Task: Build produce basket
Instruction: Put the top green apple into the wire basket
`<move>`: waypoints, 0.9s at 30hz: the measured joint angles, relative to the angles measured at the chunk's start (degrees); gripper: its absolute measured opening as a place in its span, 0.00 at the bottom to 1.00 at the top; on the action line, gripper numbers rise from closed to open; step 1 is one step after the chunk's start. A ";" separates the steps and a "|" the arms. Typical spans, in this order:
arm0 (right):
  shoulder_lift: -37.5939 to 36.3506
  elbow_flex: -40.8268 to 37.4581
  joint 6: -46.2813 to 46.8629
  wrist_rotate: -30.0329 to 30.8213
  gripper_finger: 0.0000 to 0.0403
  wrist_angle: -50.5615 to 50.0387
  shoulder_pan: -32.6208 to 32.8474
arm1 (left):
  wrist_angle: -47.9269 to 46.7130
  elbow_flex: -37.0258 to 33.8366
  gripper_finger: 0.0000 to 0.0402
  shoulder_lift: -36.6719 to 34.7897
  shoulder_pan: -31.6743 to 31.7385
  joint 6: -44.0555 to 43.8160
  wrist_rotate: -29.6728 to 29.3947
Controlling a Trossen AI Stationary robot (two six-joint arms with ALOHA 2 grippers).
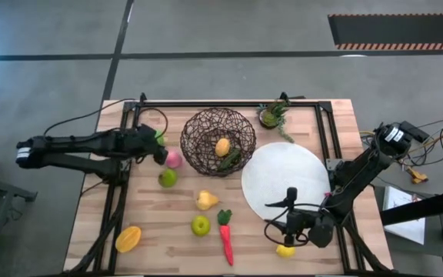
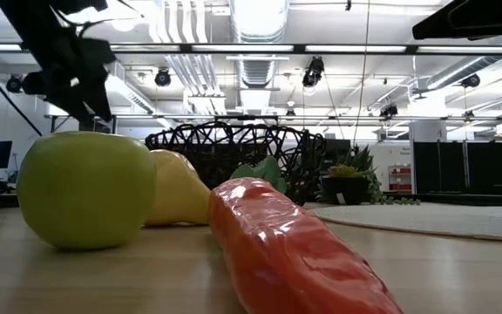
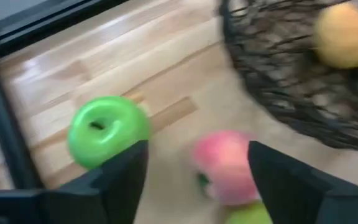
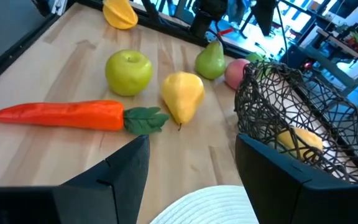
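Wooden planks fill the middle of the high view, and I take the basket (image 1: 218,142) as my landmark. It holds a yellow lemon (image 1: 222,146) and something dark green. My left gripper (image 1: 160,148) sits just left of the basket, beside the pink fruit (image 1: 174,158); a green pear (image 1: 168,178) lies below-left of the basket, another pear (image 1: 206,201) below it, an apple (image 1: 200,225) and the carrot (image 1: 227,237) further below. My right gripper (image 1: 289,229) waits well below-right of the basket, past the white plate (image 1: 284,183).

From the low view, the apple, pear and carrot crowd in front of the basket.

My left wrist view shows the fingers (image 3: 115,180) spread apart and empty, the pink fruit between them, the basket just beyond.

My right wrist view shows those fingers parted too, empty.

I judge the step as picking the pink fruit: lower, close on it, then lift over the basket rim.
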 joint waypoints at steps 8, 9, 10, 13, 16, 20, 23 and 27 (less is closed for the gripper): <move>0.00 0.00 -0.36 -0.02 0.56 0.16 -0.33 | 0.11 -0.31 0.84 6.01 11.11 2.20 1.55; 0.00 0.00 -0.31 -0.05 0.56 0.17 -0.33 | -0.01 -0.57 0.85 6.70 12.50 2.25 2.08; 0.00 0.00 -0.31 -0.05 0.56 0.18 -0.33 | 0.01 -0.77 0.86 7.55 13.87 2.55 2.43; -0.02 0.00 -0.25 -0.05 0.56 0.16 -0.33 | 0.84 -1.25 0.89 10.19 16.68 3.70 2.60; -0.04 -0.11 -0.14 -0.07 0.56 0.18 -0.33 | 4.16 -2.20 0.90 12.95 18.41 5.07 2.78; 0.07 -0.22 0.62 -0.09 0.56 0.17 -0.33 | 8.77 -4.35 0.91 16.82 20.05 5.48 2.73; 0.07 -0.31 0.96 -0.21 0.56 0.17 -0.33 | 9.88 -5.06 0.91 19.92 21.11 5.36 3.12; 0.07 -0.35 1.26 -0.31 0.56 0.16 -0.33 | 11.66 -5.10 0.91 23.66 21.54 5.73 3.73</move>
